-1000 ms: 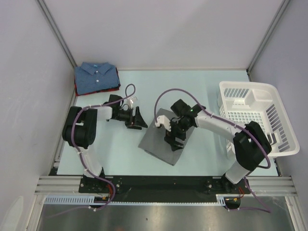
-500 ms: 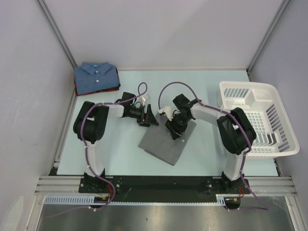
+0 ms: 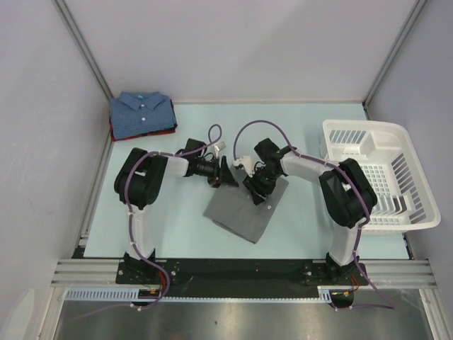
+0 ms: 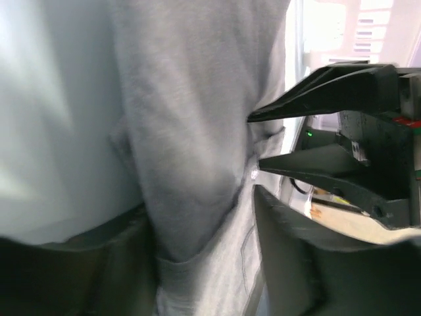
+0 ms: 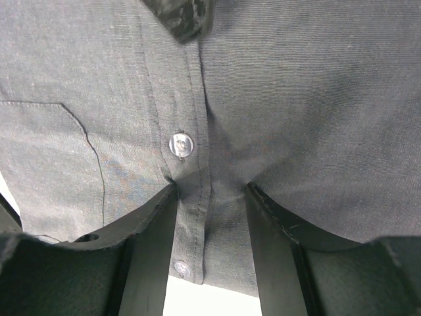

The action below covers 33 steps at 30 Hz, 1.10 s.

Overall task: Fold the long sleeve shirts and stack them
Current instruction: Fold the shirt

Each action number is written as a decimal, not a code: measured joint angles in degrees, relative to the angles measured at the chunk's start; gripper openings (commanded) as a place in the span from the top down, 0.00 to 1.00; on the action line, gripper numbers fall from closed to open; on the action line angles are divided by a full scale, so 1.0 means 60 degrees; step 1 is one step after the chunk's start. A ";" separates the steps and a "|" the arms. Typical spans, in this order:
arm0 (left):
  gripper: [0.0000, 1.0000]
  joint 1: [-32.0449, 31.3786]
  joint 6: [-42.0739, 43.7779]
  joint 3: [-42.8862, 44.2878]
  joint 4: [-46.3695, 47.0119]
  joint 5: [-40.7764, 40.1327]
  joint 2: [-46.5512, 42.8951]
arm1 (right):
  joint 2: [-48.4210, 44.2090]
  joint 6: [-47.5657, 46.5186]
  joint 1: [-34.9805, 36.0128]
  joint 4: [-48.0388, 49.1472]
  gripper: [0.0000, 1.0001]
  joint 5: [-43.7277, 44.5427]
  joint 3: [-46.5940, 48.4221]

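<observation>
grey shirt (image 3: 239,212): lies folded flat, left of white basket (image 3: 419,177) | right gripper (image 5: 210,191): half-closed, fingers apart astride grey shirt's button placket edge | left gripper (image 3: 228,177): farther left of basket, fingers apart astride a cloth ridge, cannot tell whether gripping | blue shirt (image 3: 141,113): sits atop dark red shirt (image 3: 115,134), well left of basket, farther back

Grey shirt (image 3: 237,212) folded, central, blue shirt (image 3: 141,112) folded, far left
</observation>
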 measured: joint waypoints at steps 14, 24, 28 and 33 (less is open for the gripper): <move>1.00 0.0069 0.0029 -0.0907 0.0142 -0.0841 -0.0681 | -0.0299 0.0572 -0.0175 -0.0036 0.24 0.0153 -0.0058; 1.00 0.0404 0.2663 0.0663 -0.4415 -0.3384 -0.2681 | -0.0812 0.3045 -0.2069 0.0324 0.19 -0.0780 0.0149; 1.00 0.0557 0.3501 0.1326 -0.5850 -0.4532 -0.3042 | -0.1024 0.4033 -0.2113 0.0696 0.20 -0.1428 0.0186; 1.00 0.0994 0.4503 0.2339 -0.7384 -0.5752 -0.3322 | -0.1060 0.4943 -0.2116 0.1191 0.19 -0.2022 0.0310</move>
